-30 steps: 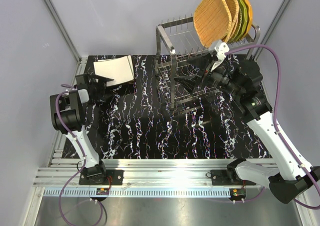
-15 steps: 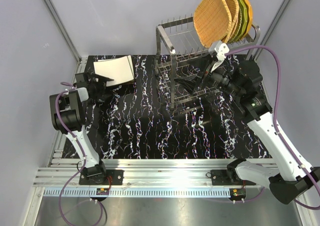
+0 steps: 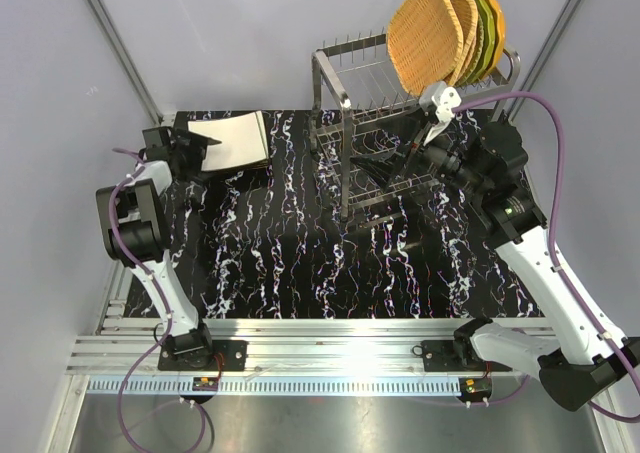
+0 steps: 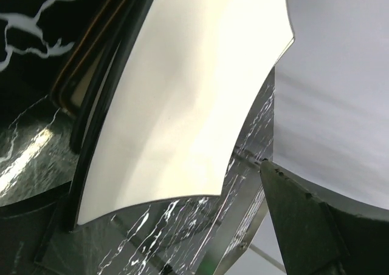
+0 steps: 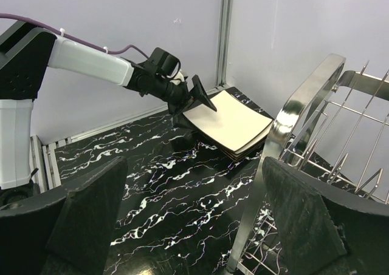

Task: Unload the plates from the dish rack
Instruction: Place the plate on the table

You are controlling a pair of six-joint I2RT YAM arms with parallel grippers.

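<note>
The silver dish rack (image 3: 345,113) stands at the back right. Its upper tier holds a woven orange-tan plate (image 3: 428,35) with green and orange plates (image 3: 487,23) behind it. A stack of square cream plates (image 3: 232,138) lies on the table at the back left; it also shows in the right wrist view (image 5: 231,120) and fills the left wrist view (image 4: 182,87). My left gripper (image 3: 180,145) is open at the stack's left corner and holds nothing. My right gripper (image 3: 382,161) is open and empty beside the rack's front post (image 5: 285,166).
The table (image 3: 300,253) is black marble-patterned, with grey walls close behind and at both sides. An aluminium rail (image 3: 330,353) runs along the near edge. The right arm's purple cable (image 3: 545,123) loops beside the rack.
My left gripper has moved back and left along the cream stack's left edge. My right gripper has stayed still in front of the rack.
</note>
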